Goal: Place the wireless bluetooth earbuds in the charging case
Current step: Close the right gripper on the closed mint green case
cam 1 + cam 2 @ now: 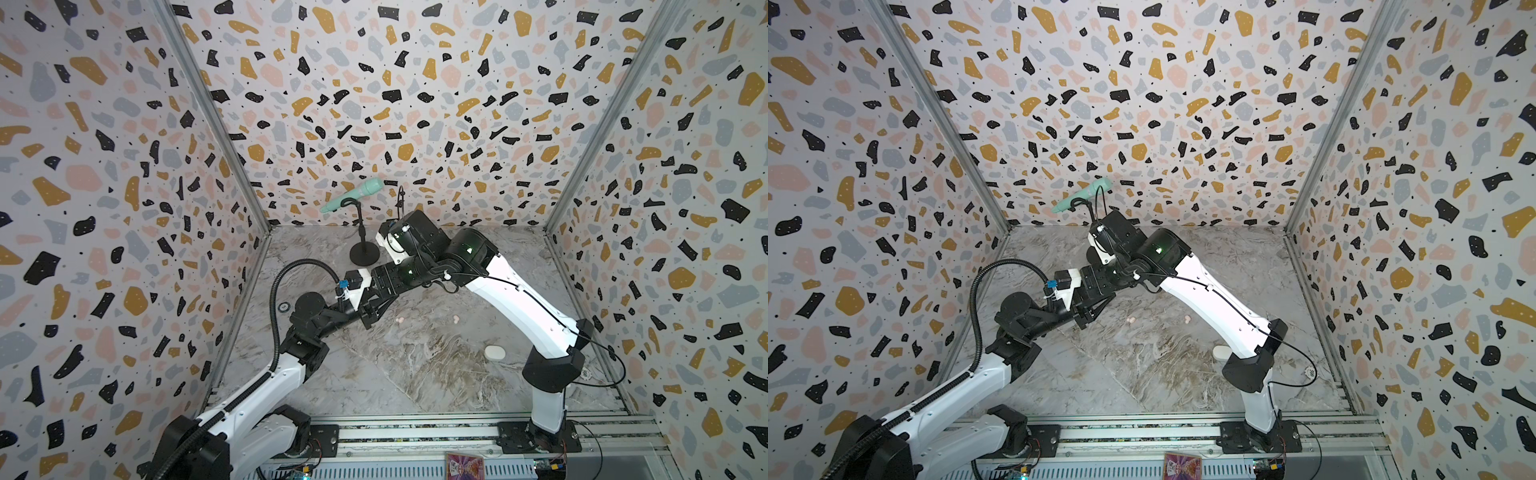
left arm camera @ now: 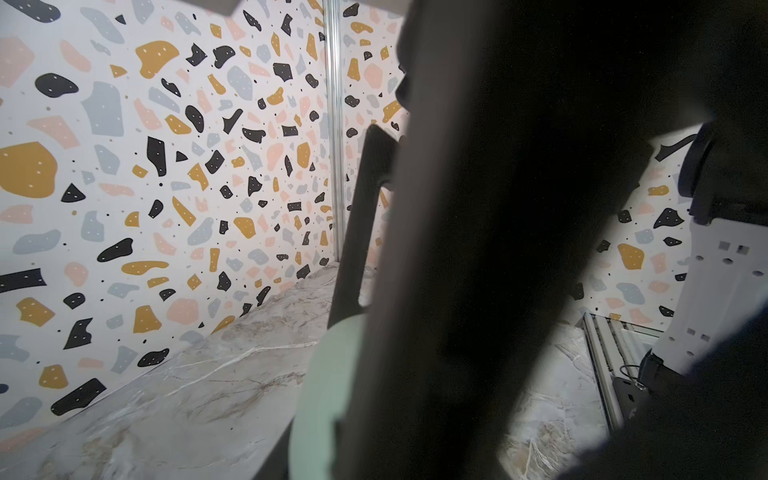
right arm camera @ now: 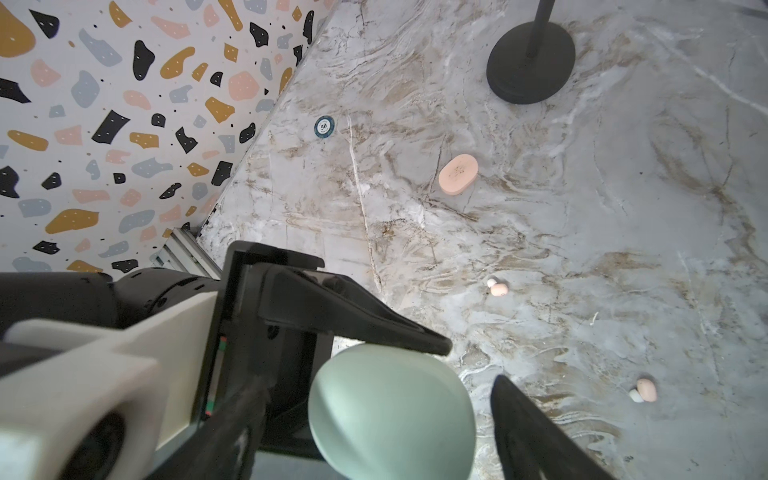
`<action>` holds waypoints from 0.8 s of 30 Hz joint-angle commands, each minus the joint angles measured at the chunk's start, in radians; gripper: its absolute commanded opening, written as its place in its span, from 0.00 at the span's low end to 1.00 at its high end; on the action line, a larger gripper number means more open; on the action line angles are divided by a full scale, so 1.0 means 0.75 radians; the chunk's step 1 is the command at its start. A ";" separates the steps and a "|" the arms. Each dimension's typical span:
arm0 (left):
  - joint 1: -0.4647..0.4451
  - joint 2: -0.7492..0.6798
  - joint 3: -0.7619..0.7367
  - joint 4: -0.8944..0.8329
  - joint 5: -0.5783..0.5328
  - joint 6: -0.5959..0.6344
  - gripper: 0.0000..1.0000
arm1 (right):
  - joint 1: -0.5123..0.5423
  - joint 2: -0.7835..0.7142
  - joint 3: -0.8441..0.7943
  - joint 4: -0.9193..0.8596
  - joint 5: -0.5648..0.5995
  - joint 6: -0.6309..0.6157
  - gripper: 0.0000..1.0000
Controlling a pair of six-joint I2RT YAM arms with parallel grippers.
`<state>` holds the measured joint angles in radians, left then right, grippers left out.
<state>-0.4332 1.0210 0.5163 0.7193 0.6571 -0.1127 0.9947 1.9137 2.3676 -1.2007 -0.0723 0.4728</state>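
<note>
The two arms meet over the middle of the bench (image 1: 415, 382), and in both top views they cover what is between them. The left gripper (image 1: 371, 318) grasps the mint case (image 3: 390, 411). In the right wrist view one of its fingers (image 3: 357, 320) presses on the upper side of the case, and the other finger is hidden behind it. The lower part of the case is cut off by the frame edge, so it cannot be told if the case is open.

The right gripper (image 1: 377, 300) is released. Its finger at the lower right of the right wrist view stands apart from the case, with bare bench in the gap. In the left wrist view a dark blurred mass fills the centre and right, and only a slice of the mint case shows at the bottom centre.

Two earbuds (image 3: 497, 288) lie loose on the bench in the right wrist view. One is right of centre and the other earbud (image 3: 645, 390) is at the lower right. Both are pink with a small white part that is too small to make out.

A pink case (image 3: 458, 174) lies closed above the centre of that view, and the arms hide it in the top views. A white case (image 1: 494, 352) lies near the right arm; in a top view that arm half covers it. A chip (image 3: 324, 126) and a stand (image 3: 531, 62), cut off at the top edge, are also on the bench.
</note>
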 commanded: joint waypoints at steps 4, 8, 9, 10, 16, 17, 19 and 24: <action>-0.003 -0.011 0.048 0.015 0.001 0.034 0.43 | 0.022 -0.008 0.057 -0.065 0.075 -0.040 0.86; -0.003 -0.011 0.048 0.016 0.001 0.033 0.43 | 0.029 0.007 0.057 -0.063 0.076 -0.050 0.86; -0.003 -0.011 0.046 0.017 0.001 0.032 0.43 | 0.031 0.010 0.056 -0.062 0.076 -0.052 0.86; -0.003 -0.011 0.046 0.021 0.002 0.028 0.43 | 0.031 0.016 0.055 -0.063 0.078 -0.054 0.86; -0.003 -0.015 0.042 0.031 0.003 0.023 0.43 | 0.031 0.030 0.054 -0.053 0.080 -0.057 0.84; -0.003 -0.017 0.042 0.029 0.001 0.023 0.43 | 0.032 0.032 0.054 -0.052 0.081 -0.058 0.84; -0.003 -0.020 0.039 0.031 0.001 0.023 0.43 | 0.032 0.034 0.050 -0.052 0.080 -0.055 0.81; -0.003 -0.020 0.037 0.032 -0.001 0.023 0.43 | 0.032 0.033 0.050 -0.049 0.074 -0.051 0.71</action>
<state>-0.4332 1.0206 0.5201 0.7067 0.6514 -0.1001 1.0096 1.9465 2.3779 -1.2137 -0.0097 0.4427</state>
